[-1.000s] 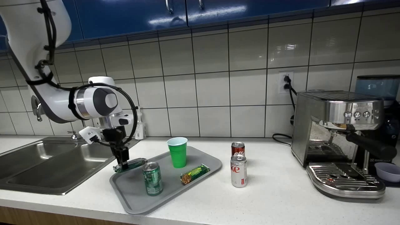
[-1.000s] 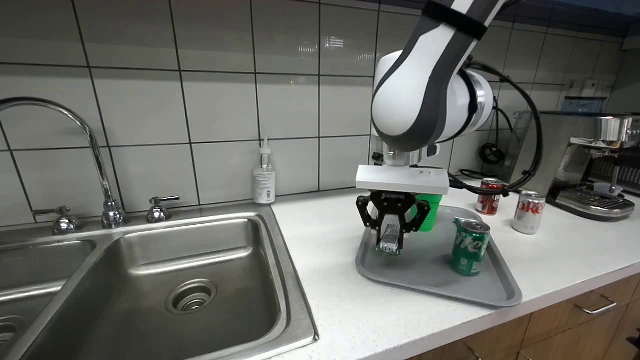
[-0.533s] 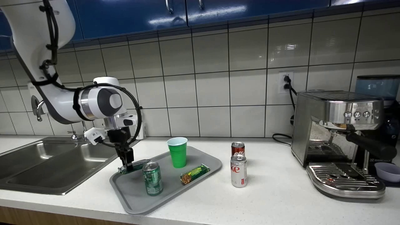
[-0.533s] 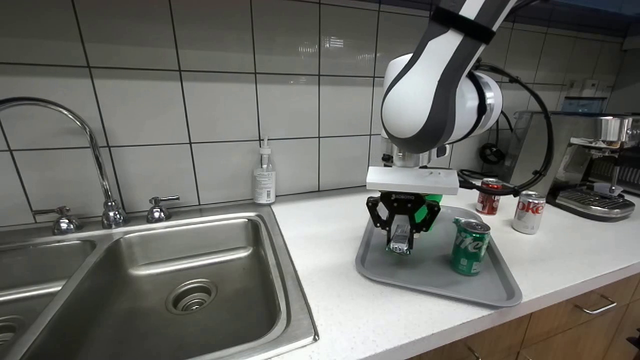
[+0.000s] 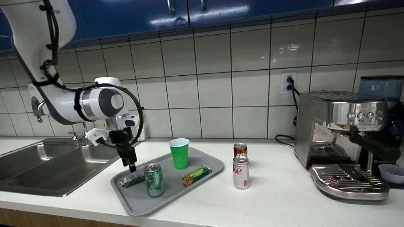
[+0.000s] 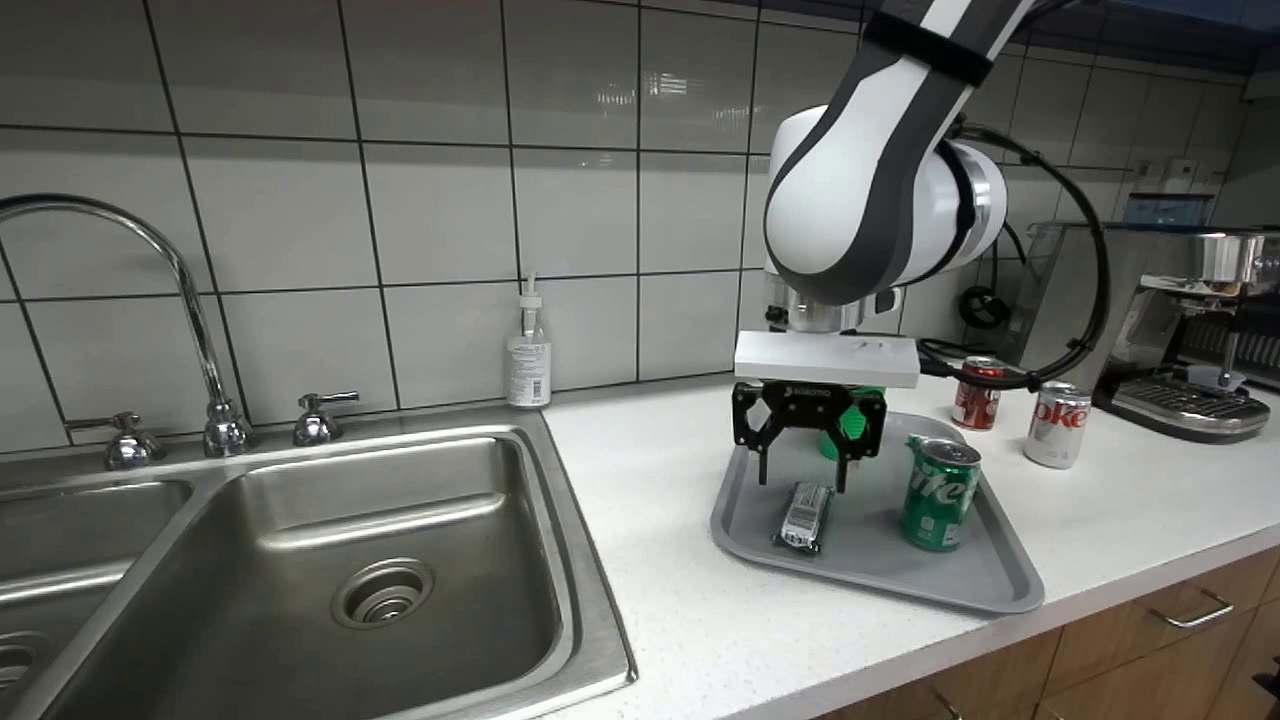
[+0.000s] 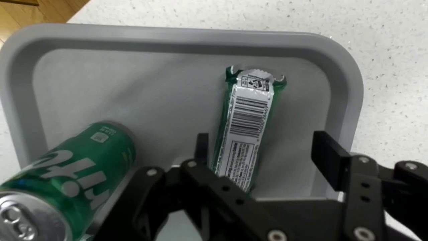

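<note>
My gripper (image 6: 802,484) stands open just above the grey tray (image 6: 870,565), its fingers wide apart with nothing held. Beneath it a snack bar in green and silver wrap (image 7: 249,117) lies on the tray, barcode side up. In the wrist view the bar is nearer the left finger, and its lower end is hidden behind the gripper. A green Sprite can (image 5: 154,183) stands upright on the tray beside the bar. Farther back on the tray are a green cup (image 5: 181,156) and another snack bar in green and yellow wrap (image 5: 197,175).
A red can (image 5: 240,149) and a silver Coke can (image 5: 241,175) stand on the counter beyond the tray. The coffee machine (image 5: 359,110) is at the far end. On the opposite side are a steel sink (image 6: 580,560), its faucet (image 6: 190,300) and a soap bottle (image 6: 529,360).
Over the tray the gripper shifted a little away from the sink with the bar. Its fingers then spread, and the bar dropped onto the tray.
</note>
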### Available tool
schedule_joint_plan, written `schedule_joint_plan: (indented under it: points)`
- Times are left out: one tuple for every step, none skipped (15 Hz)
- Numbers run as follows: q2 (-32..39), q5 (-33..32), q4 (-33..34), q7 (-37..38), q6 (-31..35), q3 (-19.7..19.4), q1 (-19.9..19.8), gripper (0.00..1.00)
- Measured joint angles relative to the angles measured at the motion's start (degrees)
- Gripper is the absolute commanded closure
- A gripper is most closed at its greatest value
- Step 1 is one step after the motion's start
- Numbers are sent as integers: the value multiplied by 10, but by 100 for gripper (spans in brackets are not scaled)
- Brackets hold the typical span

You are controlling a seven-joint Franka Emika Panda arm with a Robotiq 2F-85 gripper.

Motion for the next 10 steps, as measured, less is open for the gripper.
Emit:
schedule_joint_plan:
  points:
    - [-1,0,0,0,0,0,0,0]
    - [-3,0,0,0,0,0,0,0]
    - [-6,0,-1,0,0,1,0,0]
    - [-9,0,-2,0,0,1,0,0]
    - [-14,0,-3,0,0,2,0,0]
    - [-19,0,-4,0,0,4,0,0]
    - [-25,0,-6,0,0,6,0,0]
    - [-31,0,-8,-1,0,8,0,0]
    - [-38,0,-10,-1,0,11,0,0]
    - [-46,0,-13,-2,-1,13,0,0]
